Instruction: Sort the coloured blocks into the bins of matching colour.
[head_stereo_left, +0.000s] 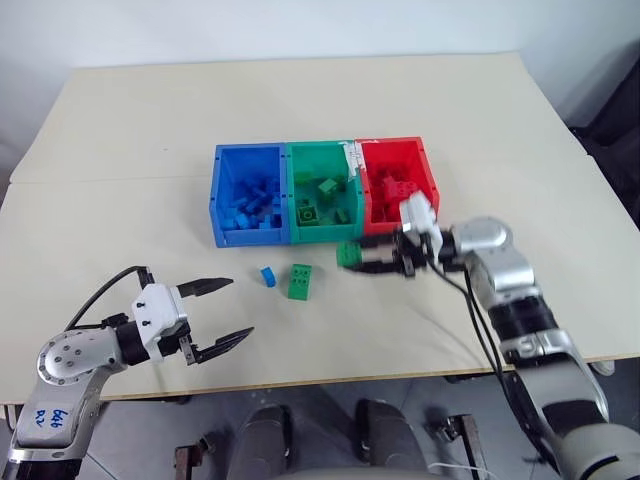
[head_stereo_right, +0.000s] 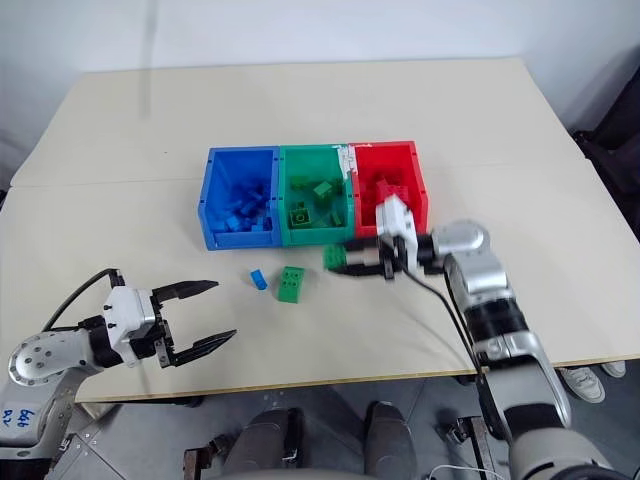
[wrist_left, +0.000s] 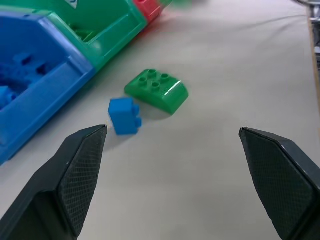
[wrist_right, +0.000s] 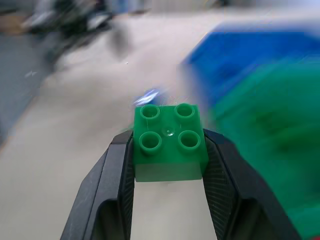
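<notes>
Three joined bins stand mid-table: blue (head_stereo_left: 222, 185), green (head_stereo_left: 292, 180) and red (head_stereo_left: 428, 180), each holding blocks of its colour. My right gripper (head_stereo_left: 352, 256) is shut on a green four-stud block (wrist_right: 169, 142), held above the table just in front of the green bin. On the table in front of the bins lie a small blue block (head_stereo_left: 267, 275) and a green block (head_stereo_left: 300, 281) side by side. My left gripper (head_stereo_left: 232, 310) stands open near the table's front left, a little short of those two blocks (wrist_left: 124, 116) (wrist_left: 157, 90).
The table (head_stereo_left: 150, 120) stretches wide behind and beside the bins. Its front edge (head_stereo_left: 330, 378) runs close below my left gripper. A dark object (head_stereo_left: 615, 130) stands off the table's right side.
</notes>
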